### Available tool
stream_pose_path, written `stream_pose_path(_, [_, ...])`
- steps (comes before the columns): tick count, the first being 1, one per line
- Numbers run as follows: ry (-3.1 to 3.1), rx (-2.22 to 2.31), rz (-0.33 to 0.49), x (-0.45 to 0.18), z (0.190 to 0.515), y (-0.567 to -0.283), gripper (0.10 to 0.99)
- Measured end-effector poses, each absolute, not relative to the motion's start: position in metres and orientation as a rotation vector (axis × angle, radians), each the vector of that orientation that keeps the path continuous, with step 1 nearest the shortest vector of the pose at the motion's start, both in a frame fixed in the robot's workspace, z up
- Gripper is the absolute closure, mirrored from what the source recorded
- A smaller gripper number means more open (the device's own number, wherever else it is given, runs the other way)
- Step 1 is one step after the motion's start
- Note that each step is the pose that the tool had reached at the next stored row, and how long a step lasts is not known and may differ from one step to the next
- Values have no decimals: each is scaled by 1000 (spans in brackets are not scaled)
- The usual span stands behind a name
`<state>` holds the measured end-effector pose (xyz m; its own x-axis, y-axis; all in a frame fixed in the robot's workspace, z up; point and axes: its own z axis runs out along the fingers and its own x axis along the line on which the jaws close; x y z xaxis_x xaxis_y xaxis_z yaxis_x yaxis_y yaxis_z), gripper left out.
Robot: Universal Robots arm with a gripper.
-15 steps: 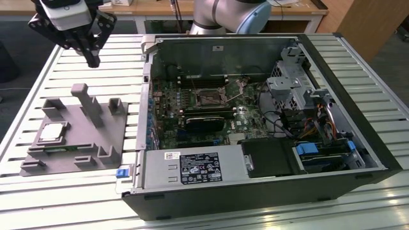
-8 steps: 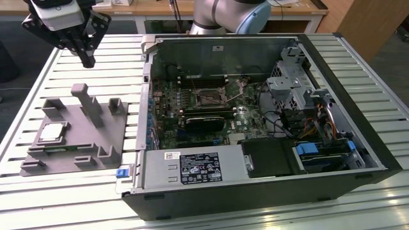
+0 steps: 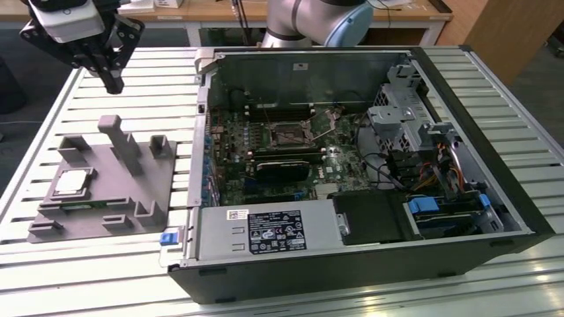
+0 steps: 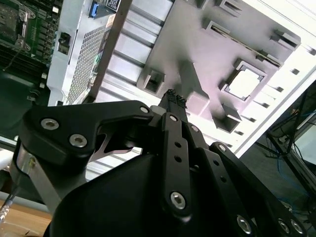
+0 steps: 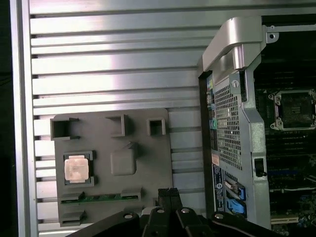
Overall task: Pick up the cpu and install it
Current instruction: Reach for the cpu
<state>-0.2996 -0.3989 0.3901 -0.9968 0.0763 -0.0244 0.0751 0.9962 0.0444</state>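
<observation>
**Desk [image 3: 132, 72] contents: cpu [image 3: 72, 181] not yet lifted**

Computer case [image 3: 352, 277]: open, on its side, at the exterior view's right.
Tray [image 3: 115, 190]: grey plastic, just beside the case.
Tool [image 3: 113, 84]: fingers pressed together, gripping nothing, hanging above desk and tray, touching neither.
Socket [image 3: 288, 135]: silver-grey frame on the case's board.
Cpu: silver top up, seated in a square tray recess.
Memory stick [image 5: 101, 198]: green, slotted near the cpu.

A robotics lab or test workshop is indicated — a slatted aluminium table [image 3: 502, 86] is set with an opened computer tower [image 3: 352, 271] and a grey moulded fixture tray [image 3: 123, 188], a robot arm [image 3: 308, 23] is seen at its far side, and wooden workbenches [image 3: 211, 12] are seen behind.
</observation>
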Motion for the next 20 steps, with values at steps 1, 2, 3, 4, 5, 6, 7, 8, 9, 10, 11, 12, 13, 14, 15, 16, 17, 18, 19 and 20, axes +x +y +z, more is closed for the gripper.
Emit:
stream_pose_path(1, [3113, 118, 68, -301, 390, -399, 980])
stream_pose_path(2, [3113, 118, 68, -302, 390, -399, 980])
stream_pose_path(3, [3113, 118, 68, -303, 390, -399, 980])
stream_pose_path(4, [3113, 118, 68, -305, 390, -399, 980])
stream_pose_path(5, [3113, 118, 68, -306, 390, -399, 980])
stream_pose_path(6, [3113, 118, 68, -307, 390, -399, 980])
stream_pose_path(7, [3113, 118, 68, -308, 390, -399, 980])
stream_pose_path(8, [3113, 118, 68, -309, 390, -399, 980])
stream_pose_path(9, [3113, 118, 68, -310, 390, -399, 980])
stream_pose_path(10, [3112, 118, 68, -312, 390, -399, 980])
stream_pose_path(11, [3113, 118, 68, -313, 390, -399, 980])
stream_pose_path(12, [3113, 118, 68, -314, 390, -399, 980])
stream_pose_path(13, [3113, 118, 68, -315, 390, -399, 980])
stream_pose_path(14, [3113, 118, 68, -317, 390, -399, 980])
stream_pose_path(15, [3113, 118, 68, -318, 390, -399, 980])
stream_pose_path(16, [3113, 118, 68, -319, 390, -399, 980])
stream_pose_path(17, [3113, 118, 68, -320, 390, -399, 980])
stream_pose_path(18, [3113, 118, 68, -321, 389, -399, 980])
stream_pose_path(19, [3113, 118, 68, -323, 389, -399, 980])
stream_pose_path(20, [3113, 118, 68, -324, 389, -399, 980])
